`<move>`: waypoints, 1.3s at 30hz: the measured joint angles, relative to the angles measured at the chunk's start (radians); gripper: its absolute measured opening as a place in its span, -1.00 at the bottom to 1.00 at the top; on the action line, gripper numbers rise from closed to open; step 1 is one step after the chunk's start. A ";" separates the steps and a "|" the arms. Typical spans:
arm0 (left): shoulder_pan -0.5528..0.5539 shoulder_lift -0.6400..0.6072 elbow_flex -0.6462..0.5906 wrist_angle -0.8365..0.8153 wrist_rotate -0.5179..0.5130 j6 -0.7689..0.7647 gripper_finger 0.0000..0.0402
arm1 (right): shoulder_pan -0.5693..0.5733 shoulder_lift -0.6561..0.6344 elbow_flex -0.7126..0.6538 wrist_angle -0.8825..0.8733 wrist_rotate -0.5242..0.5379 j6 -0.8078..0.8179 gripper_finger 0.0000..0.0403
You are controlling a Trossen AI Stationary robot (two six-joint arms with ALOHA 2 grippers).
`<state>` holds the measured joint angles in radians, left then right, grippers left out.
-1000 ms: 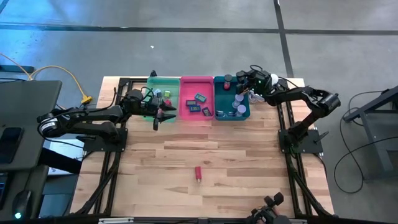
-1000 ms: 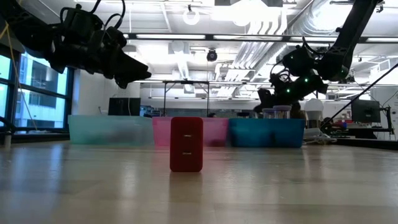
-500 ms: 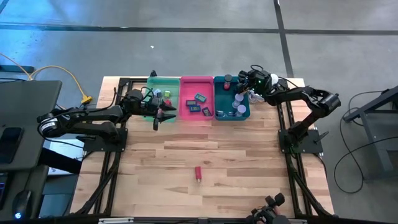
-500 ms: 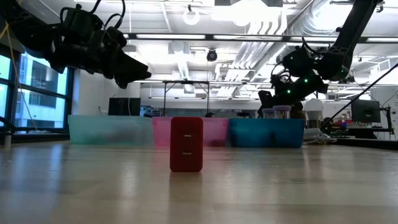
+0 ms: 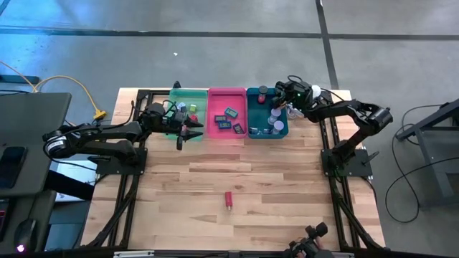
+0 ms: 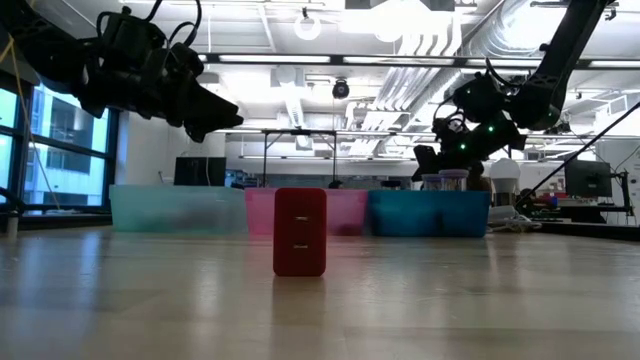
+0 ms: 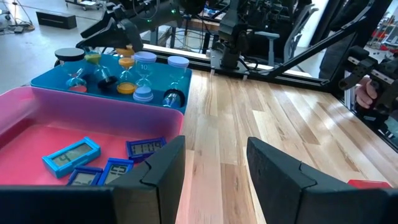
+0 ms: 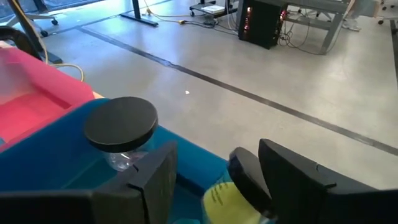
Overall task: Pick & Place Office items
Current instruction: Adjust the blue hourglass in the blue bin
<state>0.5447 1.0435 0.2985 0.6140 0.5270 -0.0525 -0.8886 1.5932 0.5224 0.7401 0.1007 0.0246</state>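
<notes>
Clearly most of the office items already sit in the three trays along the upper middle of the high view: blue clocks [image 7: 70, 154] in the pink tray [image 5: 226, 94], small sand timers [image 7: 126, 73] in the teal tray [image 5: 249, 113], a few pieces in the green tray [image 5: 174, 95]. One red block [image 5: 228, 198] stands alone on the wooden surface [image 5: 287, 186], lower centre of the frame, well apart from both arms. The left pincer [image 5: 183, 133] hangs above the near edge between the green and pink trays; in its wrist view the jaws stand apart with nothing between them. The right pincer [image 5: 281, 98] hovers over the far end of the teal tray, jaws parted, just beside a black-capped timer [image 8: 121, 130] and a yellow-filled one [image 8: 225, 200]; whether it grips the yellow one I cannot tell. The risk, as I judge it: the timers are crowded and top-heavy, so a sideways pull out of the tray could topple them or drag one over the wall. The red block is narrow and upright; a descent off centre would likely knock it flat or send it sliding.
</notes>
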 joint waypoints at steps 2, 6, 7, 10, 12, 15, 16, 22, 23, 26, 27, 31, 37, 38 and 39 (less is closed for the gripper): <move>0.000 0.000 0.000 0.000 0.000 0.000 -0.18 | 0.000 0.000 0.000 0.006 0.002 0.000 0.07; 0.000 0.000 0.000 0.000 0.000 0.000 -0.18 | 0.000 -0.001 0.000 0.046 0.002 -0.003 0.07; 0.000 0.000 0.000 0.000 0.000 0.000 -0.18 | 0.000 -0.005 0.000 0.049 0.002 -0.003 0.07; 0.000 0.000 0.000 0.000 0.000 0.000 -0.18 | 0.002 -0.023 0.000 0.060 0.004 -0.020 0.07; 0.000 0.000 0.000 0.000 0.000 0.000 -0.18 | 0.002 -0.035 0.000 0.057 0.005 -0.029 0.07; 0.000 0.000 0.000 0.000 0.000 0.000 -0.18 | 0.006 -0.061 0.000 0.044 -0.005 -0.029 0.07; 0.000 0.000 0.000 0.000 0.000 0.000 -0.18 | 0.011 -0.075 0.000 0.035 -0.014 -0.030 0.07; 0.000 0.000 0.000 0.000 0.000 0.000 -0.18 | 0.050 -0.222 0.000 -0.087 -0.110 -0.030 0.07; 0.000 0.000 0.000 0.000 0.000 0.000 -0.18 | 0.059 -0.251 0.000 -0.121 -0.110 -0.030 0.07; 0.000 0.000 0.000 0.000 0.000 0.006 -0.18 | 0.084 -0.338 0.000 -0.223 -0.109 -0.030 0.07; 0.000 0.000 0.000 0.000 0.000 0.006 -0.18 | 0.092 -0.365 0.001 -0.253 -0.109 -0.029 0.07; 0.000 0.000 0.000 0.000 0.000 0.003 -0.18 | 0.124 -0.457 0.024 -0.436 -0.115 -0.029 0.02; 0.000 0.000 0.000 0.011 0.000 0.002 -0.18 | 0.179 -0.500 0.103 -0.647 -0.166 -0.033 -0.21; 0.000 0.000 0.000 0.015 0.000 0.002 -0.18 | 0.190 -0.500 0.120 -0.664 -0.175 -0.034 -0.25; 0.000 0.000 0.000 0.020 0.000 0.002 -0.18 | 0.199 -0.500 0.136 -0.680 -0.181 -0.043 -0.28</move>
<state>0.5449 1.0435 0.2985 0.6342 0.5266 -0.0509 -0.6897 1.0935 0.6588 0.0598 -0.0807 -0.0179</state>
